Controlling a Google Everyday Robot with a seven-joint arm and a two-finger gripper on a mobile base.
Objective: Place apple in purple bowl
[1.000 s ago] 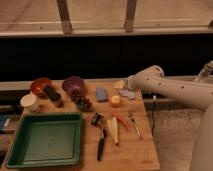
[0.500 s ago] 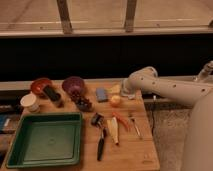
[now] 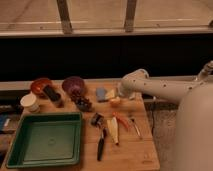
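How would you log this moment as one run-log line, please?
end effector: beside small round yellow-orange apple | apple: on wooden board | round purple plastic bowl: without apple

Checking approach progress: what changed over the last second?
The arm swung toward the picture's left, bringing the tool right beside the apple. Nothing visibly picked up or released. The apple, purple bowl and green tray stayed put.

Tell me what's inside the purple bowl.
The purple bowl looks empty, though its near wall hides part of its bottom. The apple lies outside it, beside the end effector.
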